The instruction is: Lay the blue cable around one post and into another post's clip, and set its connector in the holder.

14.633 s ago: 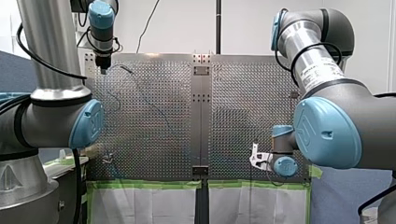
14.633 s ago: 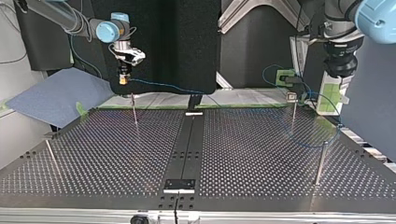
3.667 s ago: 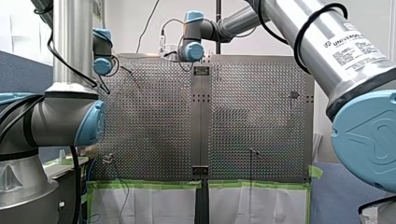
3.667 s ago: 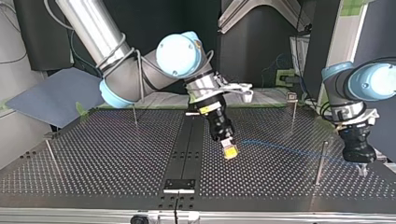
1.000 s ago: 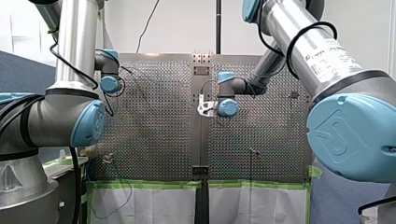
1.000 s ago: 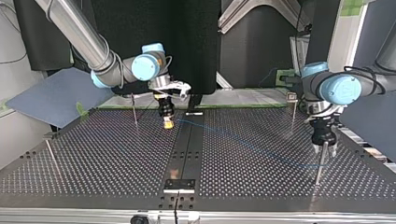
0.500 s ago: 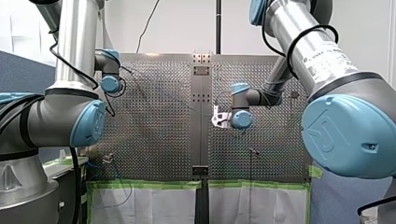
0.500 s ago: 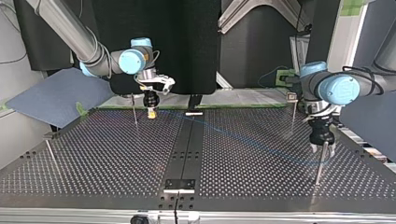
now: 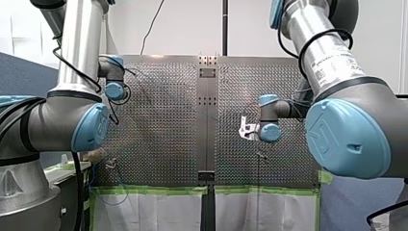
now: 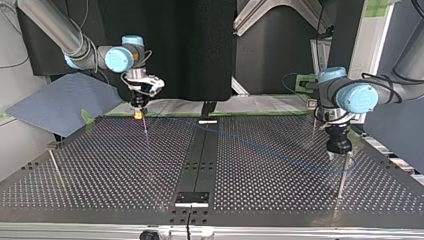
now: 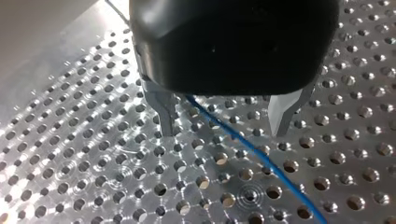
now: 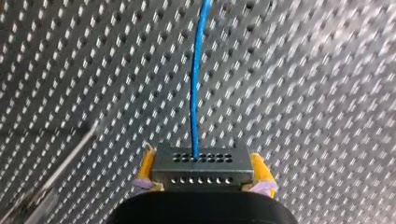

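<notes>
1. My right gripper (image 12: 202, 170) is just swinging in beside the slim metal post (image 10: 145, 127), clamping the dark perforated connector (image 12: 201, 163).
2. My left gripper (image 11: 225, 125) is straddling the thin blue cable (image 12: 195, 93), released, just clear of it.
3. Seating's probably getting close.

— What colour is the cable (image 12: 195, 93)?
— Plain bright blue, no stripes. Its connector (image 12: 219, 176) is dark grey with two rows of small dots.
— And the grippers?
— My right gripper (image 12: 202, 157) has yellow pads (image 12: 145, 165) under a black body. My left gripper (image 11: 223, 128) is black with bare silver fingers (image 11: 164, 112).
— The table (image 11: 70, 154)?
— Shiny silver, an even grid of round holes, with a black strip (image 10: 200, 155) down the middle and green tape (image 9: 149, 190) along one edge.
</notes>
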You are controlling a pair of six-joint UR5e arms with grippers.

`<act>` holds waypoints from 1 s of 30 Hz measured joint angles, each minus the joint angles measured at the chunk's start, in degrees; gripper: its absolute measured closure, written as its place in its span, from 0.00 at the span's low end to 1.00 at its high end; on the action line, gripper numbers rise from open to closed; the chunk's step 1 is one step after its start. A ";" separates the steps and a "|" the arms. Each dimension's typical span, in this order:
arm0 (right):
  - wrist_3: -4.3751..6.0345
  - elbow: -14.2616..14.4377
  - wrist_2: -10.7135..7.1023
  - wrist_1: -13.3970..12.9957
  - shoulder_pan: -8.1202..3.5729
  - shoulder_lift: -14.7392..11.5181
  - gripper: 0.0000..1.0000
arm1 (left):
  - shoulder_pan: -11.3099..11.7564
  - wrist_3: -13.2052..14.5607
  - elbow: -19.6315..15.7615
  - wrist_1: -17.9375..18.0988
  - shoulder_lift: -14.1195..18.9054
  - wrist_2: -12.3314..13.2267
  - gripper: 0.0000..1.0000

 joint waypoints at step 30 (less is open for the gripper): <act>7.77 7.86 -4.90 -4.54 -17.26 0.14 1.00 | -0.33 0.70 1.91 0.42 -3.20 1.09 0.00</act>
